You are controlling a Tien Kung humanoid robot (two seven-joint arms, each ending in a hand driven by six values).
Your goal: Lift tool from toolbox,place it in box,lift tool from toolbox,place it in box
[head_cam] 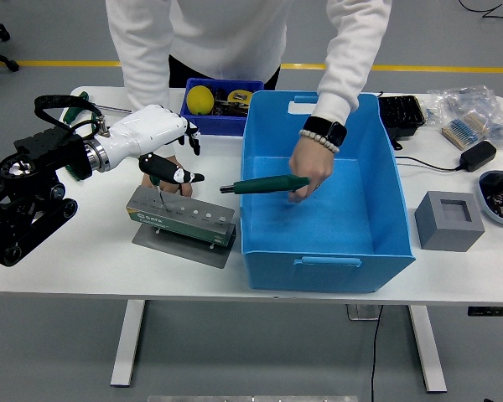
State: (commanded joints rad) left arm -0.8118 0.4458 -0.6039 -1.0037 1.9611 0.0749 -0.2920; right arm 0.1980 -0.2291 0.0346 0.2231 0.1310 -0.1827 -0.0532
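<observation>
My left hand (155, 138) hovers over the toolbox (181, 219), fingers loosely spread and empty, thumb just above a green-handled tool (158, 177) standing in it. To the right, a person's hand (308, 169) holds another tool (264, 184) over the blue box (365, 243).

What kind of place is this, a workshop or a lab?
Probably a robotics lab or workshop: a robot's left hand over a tool holder, parts bags on the white table, yellow floor line.

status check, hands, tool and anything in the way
Left hand open above toolbox, right not in view. Green-handled tool held over blue box by person's hand. Person's other hand beside toolbox.
</observation>
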